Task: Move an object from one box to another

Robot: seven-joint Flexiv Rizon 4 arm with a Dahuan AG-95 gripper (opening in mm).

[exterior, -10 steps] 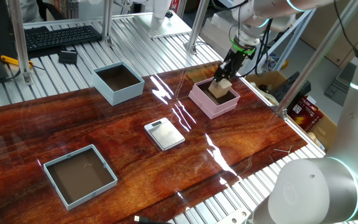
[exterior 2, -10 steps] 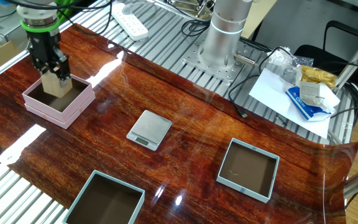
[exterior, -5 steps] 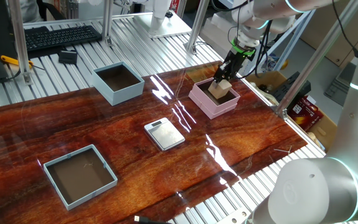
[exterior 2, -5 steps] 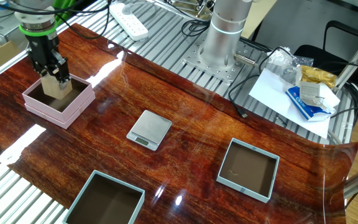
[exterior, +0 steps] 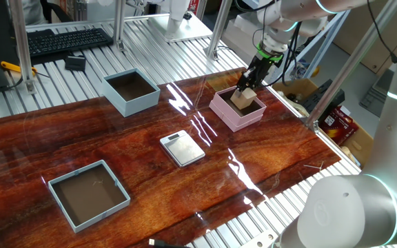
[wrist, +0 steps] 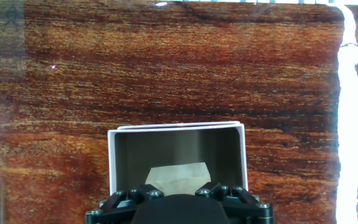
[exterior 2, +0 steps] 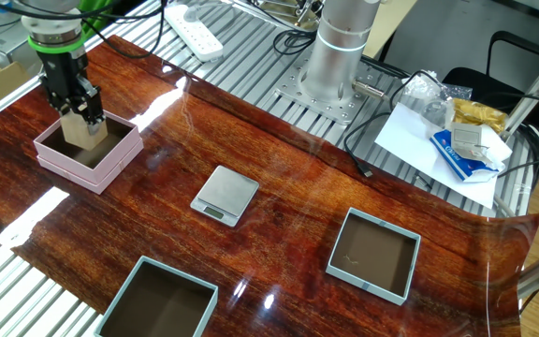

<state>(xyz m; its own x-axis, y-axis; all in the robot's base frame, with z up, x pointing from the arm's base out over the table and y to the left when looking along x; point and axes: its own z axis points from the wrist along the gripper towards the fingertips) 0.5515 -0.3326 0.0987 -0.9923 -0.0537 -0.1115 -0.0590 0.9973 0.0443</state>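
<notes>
While clamped by tool point(exterior 2: 80, 114), cube point(exterior 2: 84, 132) inside pink box point(exterior 2: 110, 165)

Silver scale point(exterior: 182, 148) mid-table; keyboard point(exterior: 67, 39) behind, probably.

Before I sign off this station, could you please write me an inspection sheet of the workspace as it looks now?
Surface: glossy dark wooden tabletop with glare streaks, on a slatted metal bench.
Job's things: wooden cube inside the pink box; pale blue box and blue-grey tray hold nothing visible.
Clutter: silver scale mid-table.
End effector: points down into the pink box, closed on the wooden cube.
Cables: white power strip and black leads by the arm's base.
Surroundings: keyboard, papers with a blue packet, cardboard box.
</notes>
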